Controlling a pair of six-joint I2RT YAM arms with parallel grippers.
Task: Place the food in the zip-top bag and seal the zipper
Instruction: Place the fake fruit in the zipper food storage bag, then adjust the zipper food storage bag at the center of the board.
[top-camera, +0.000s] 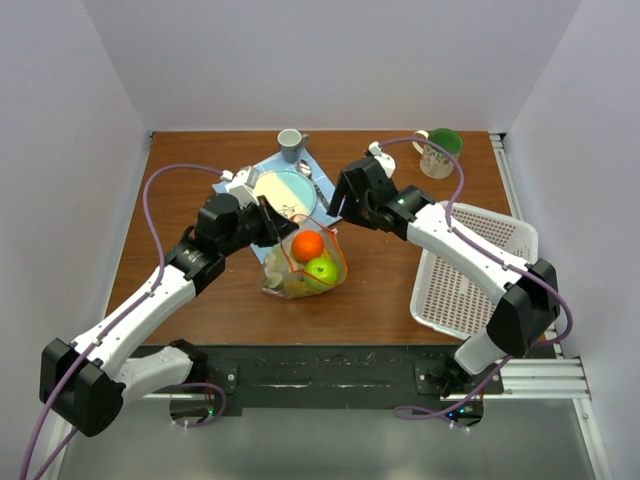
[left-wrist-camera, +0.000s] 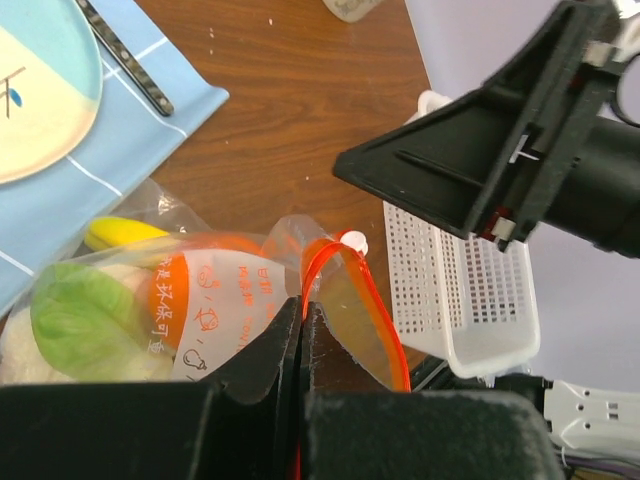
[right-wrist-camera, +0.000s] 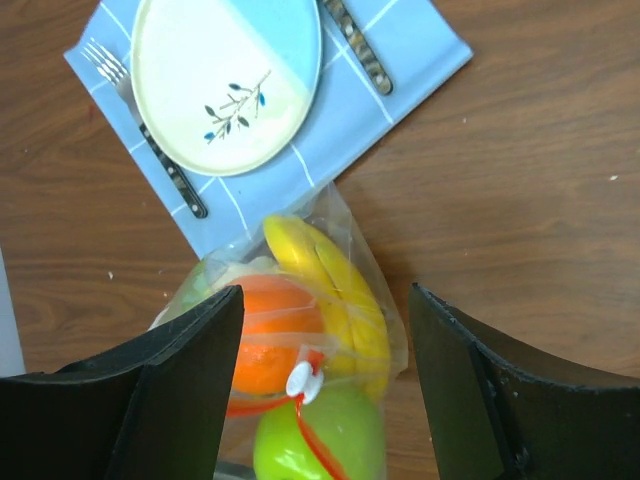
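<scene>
The clear zip-top bag (top-camera: 300, 268) stands in the middle of the table with the orange (top-camera: 308, 246) and green apple (top-camera: 322, 270) inside. The right wrist view also shows the yellow banana (right-wrist-camera: 335, 285) in it, and the left wrist view shows the pale green leafy piece (left-wrist-camera: 75, 318). My left gripper (left-wrist-camera: 301, 306) is shut on the orange-red zipper (left-wrist-camera: 386, 328) at the bag's mouth, at the other end from its white slider (left-wrist-camera: 351, 241). The two strips stand apart. My right gripper (right-wrist-camera: 325, 292) is open just above the bag, its fingers either side of the slider (right-wrist-camera: 302, 382).
A plate (top-camera: 283, 190) with cutlery lies on a blue cloth (top-camera: 318, 180) behind the bag. A grey cup (top-camera: 291, 144) and a green-filled mug (top-camera: 438, 152) stand at the back. A white lattice basket (top-camera: 470, 270) sits at the right.
</scene>
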